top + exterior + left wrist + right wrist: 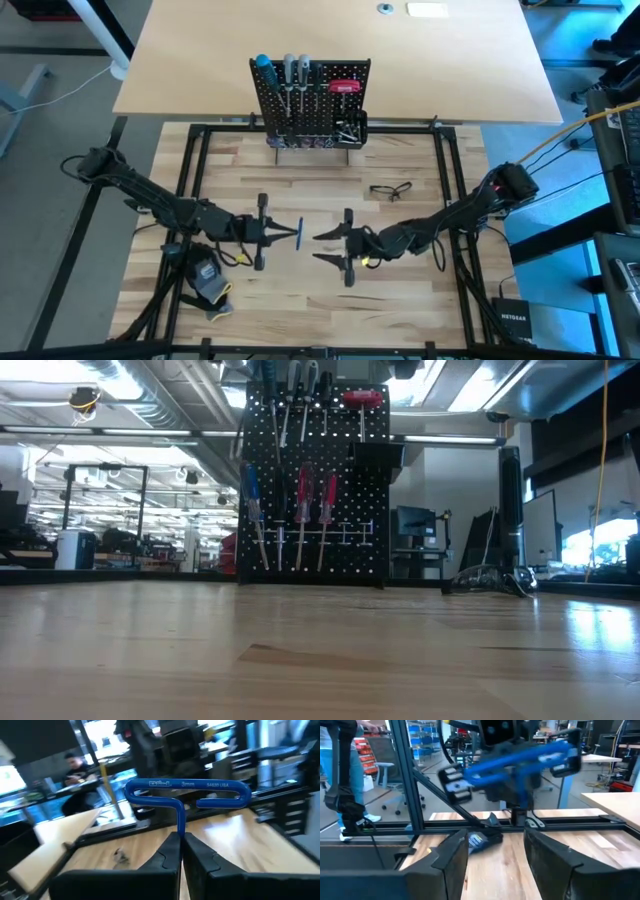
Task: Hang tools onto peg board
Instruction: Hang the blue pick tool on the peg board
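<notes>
the room is a big open workshop: in the low view, ceiling ducts and strip lights run back over benches, monitors and shelving, and the left wrist view catches a seated person (pixel 75 767) beyond the frame, the right wrist view someone standing (pixel 345 775) at the edge. a large tan tabletop (pixel 200 60) fills the far half of the high view. nearer lies the pale butcher-block work surface (pixel 300 180), edged by a black metal frame (pixel 190 180); its planks show streaks of darker grain.

the peg board (pixel 310 100) stands upright where the two surfaces meet, carrying screwdrivers (pixel 300 510) with blue and red handles, a red t-handle (pixel 362 400) near the top and a small black bin (pixel 378 455) at one side.

the left gripper (pixel 278 233) is over the near middle of the work surface, its fingers clenched on the shank of a blue t-handle hex key (pixel 187 790), handle crosswise out past the fingertips. the right gripper (pixel 322 247) faces it just beside, jaws spread wide and grasping nothing; the blue key sits in front of them.

a black-and-yellow glove (pixel 208 285) lies at the near left corner, and safety glasses (pixel 390 189) rest on the planks right of the middle.
</notes>
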### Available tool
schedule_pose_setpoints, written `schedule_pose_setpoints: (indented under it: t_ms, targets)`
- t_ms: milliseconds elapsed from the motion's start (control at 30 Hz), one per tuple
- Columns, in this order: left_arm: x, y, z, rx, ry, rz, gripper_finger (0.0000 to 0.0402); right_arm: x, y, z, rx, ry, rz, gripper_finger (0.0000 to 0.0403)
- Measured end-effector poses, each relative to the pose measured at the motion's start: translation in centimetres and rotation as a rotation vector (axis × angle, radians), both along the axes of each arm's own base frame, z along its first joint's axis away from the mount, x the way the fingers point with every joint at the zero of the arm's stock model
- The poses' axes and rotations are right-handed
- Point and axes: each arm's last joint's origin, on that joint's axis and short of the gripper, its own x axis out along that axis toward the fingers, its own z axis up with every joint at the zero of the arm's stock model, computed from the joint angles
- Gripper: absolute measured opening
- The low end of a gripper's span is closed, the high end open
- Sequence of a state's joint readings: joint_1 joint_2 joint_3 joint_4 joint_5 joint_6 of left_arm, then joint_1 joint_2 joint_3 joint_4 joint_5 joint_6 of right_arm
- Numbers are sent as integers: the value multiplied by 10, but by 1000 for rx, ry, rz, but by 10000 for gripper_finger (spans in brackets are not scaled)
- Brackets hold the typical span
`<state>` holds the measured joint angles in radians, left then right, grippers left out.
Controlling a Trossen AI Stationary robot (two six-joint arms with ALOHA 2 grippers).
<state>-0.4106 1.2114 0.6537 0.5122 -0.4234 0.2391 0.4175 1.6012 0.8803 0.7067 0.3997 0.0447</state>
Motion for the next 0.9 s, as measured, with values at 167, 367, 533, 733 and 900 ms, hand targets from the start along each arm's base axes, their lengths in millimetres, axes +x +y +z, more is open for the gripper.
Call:
schedule_pose_setpoints:
  t_ms: [167,367,533,733,900]
  targets:
    - [-1,5,-2,48,16,189,1,3,3,1,34,-2,-46,193]
    - [0,9,-10,126,74,369,1,2,-3,1,146,-19,-244,193]
    - [11,10,-24,165,107,458,1,6,-13,0,296,-43,-310,193]
    - [18,11,-26,104,38,553,1,14,-11,-16,301,-42,-375,193]
    - [20,15,-24,81,21,574,1,22,-9,-26,287,-126,-409,193]
